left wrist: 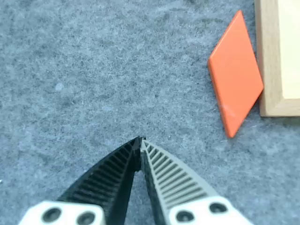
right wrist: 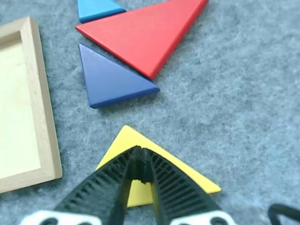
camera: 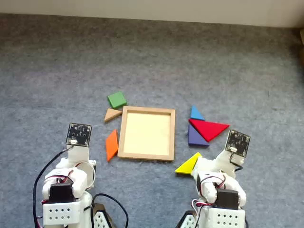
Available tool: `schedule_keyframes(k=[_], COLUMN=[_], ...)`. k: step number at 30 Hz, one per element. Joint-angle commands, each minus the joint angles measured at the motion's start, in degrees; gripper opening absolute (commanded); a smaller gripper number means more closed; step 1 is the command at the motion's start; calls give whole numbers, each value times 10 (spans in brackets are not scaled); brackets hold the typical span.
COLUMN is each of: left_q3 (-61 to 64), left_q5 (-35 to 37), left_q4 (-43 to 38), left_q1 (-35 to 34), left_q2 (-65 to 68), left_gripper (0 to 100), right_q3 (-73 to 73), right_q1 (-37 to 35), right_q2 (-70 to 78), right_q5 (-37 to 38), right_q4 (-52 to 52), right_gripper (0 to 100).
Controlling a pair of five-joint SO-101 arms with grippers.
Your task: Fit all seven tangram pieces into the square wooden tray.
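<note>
The square wooden tray [camera: 121, 137] lies empty in the middle of the grey carpet. To its left lie an orange parallelogram [camera: 111, 144] [left wrist: 236, 75], a tan triangle [camera: 112, 114] and a green square [camera: 117, 99]. To its right lie a light blue triangle [camera: 196, 113] [right wrist: 96, 8], a red triangle [camera: 208, 128] [right wrist: 145, 32], a dark blue triangle [camera: 195, 137] [right wrist: 110, 78] and a yellow triangle [camera: 188, 164] [right wrist: 140, 143]. My left gripper [left wrist: 139, 139] is shut and empty over bare carpet, short of the orange piece. My right gripper [right wrist: 138, 151] is shut above the yellow triangle.
The tray's wooden rim [left wrist: 271, 61] [right wrist: 42, 108] lies close to both grippers. Bare carpet stretches behind the pieces up to a pale wall [camera: 152, 9] at the back. Cables [camera: 107, 199] trail by the arm bases.
</note>
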Motion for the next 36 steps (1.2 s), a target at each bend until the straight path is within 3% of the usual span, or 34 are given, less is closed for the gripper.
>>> schedule_keyframes(k=[1, 32, 36], left_q3=[11, 11, -35], left_q5=[4, 3, 3], left_q4=[3, 5, 3], left_q1=[-6, 21, 0], left_q2=[-29, -30, -31], left_gripper=[6, 7, 7], right_q3=[58, 58, 58], right_q1=[-8, -11, -9], right_q2=[-7, -7, -7], right_q5=[5, 4, 5], right_q4=[6, 6, 6], right_gripper=[5, 5, 5])
